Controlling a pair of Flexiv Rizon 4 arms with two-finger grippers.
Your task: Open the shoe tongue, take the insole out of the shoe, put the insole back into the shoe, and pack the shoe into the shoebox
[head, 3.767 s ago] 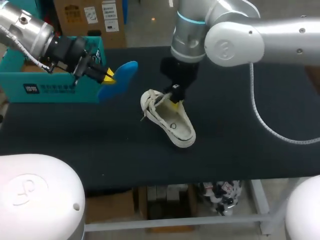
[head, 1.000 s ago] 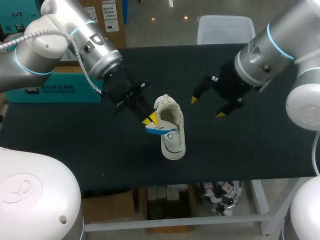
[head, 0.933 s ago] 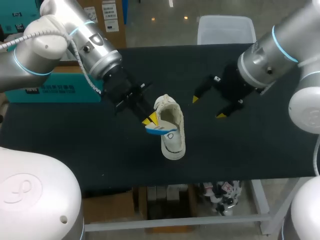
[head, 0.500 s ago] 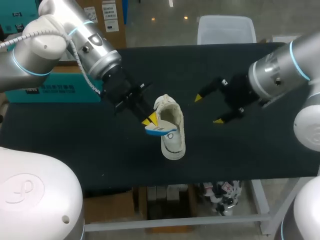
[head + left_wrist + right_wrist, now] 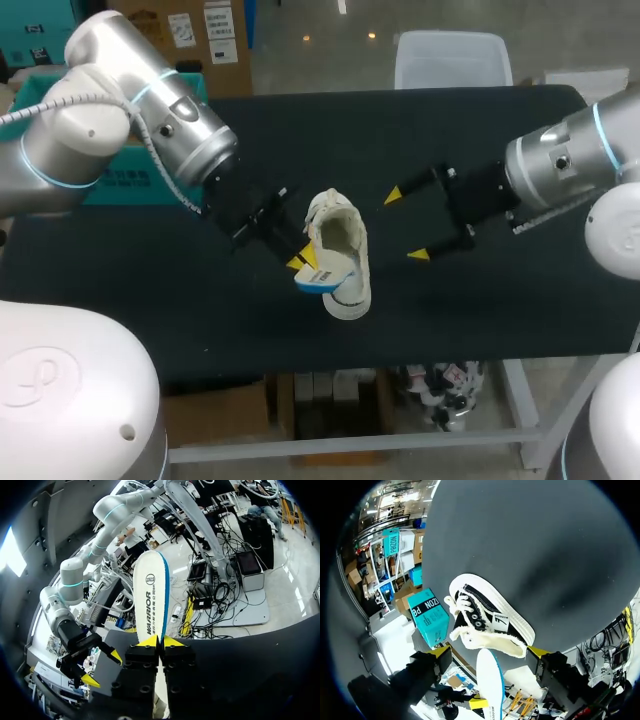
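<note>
Left gripper (image 5: 298, 262), centre-left in the head view, pinches the blue-edged insole (image 5: 312, 281) by its side edge. One end of the insole lies over the left side of the shoe (image 5: 340, 255); can't tell if they touch. The shoe sits mid-frame on the black table (image 5: 200, 330), toe toward the upper edge. Right gripper (image 5: 406, 225), right of centre, has its fingers spread wide, holds nothing, and is near the shoe but apart. Teal shoebox (image 5: 120, 182) at the left edge, partly behind the left arm.
</note>
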